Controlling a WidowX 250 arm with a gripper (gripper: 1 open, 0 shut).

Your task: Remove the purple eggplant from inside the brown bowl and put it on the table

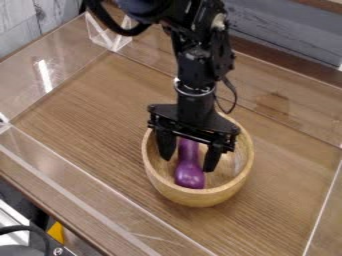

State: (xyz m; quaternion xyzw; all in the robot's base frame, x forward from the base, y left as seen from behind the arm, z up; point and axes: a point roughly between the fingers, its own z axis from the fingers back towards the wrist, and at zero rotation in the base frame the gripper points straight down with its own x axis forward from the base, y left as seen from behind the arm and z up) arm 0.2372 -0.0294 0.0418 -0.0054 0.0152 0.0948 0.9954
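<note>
One toy eggplant (190, 176) lies inside the round light-brown wooden bowl (159, 182) on the wood-grain tabletop (80, 120), its fat purple end toward the camera and its stem end up between the fingers. It looks like hollow or solid plastic, so probably light and stiff, hard to crush; the glossy skin may let it slip or roll if pinched off-centre on the rounded bulge. The best hold is likely across the narrower body, just above the fat end, square to its length, with both pads level and free of the bowl's wall. The black arm (198, 45) comes in from the top of the view, reaching down over the bowl's far part. Its gripper (193, 148) points downward with the fingers spread wide, one to each side of the eggplant's slimmer part, their tips within the bowl's rim. Whether either finger touches the toy I cannot tell.
</note>
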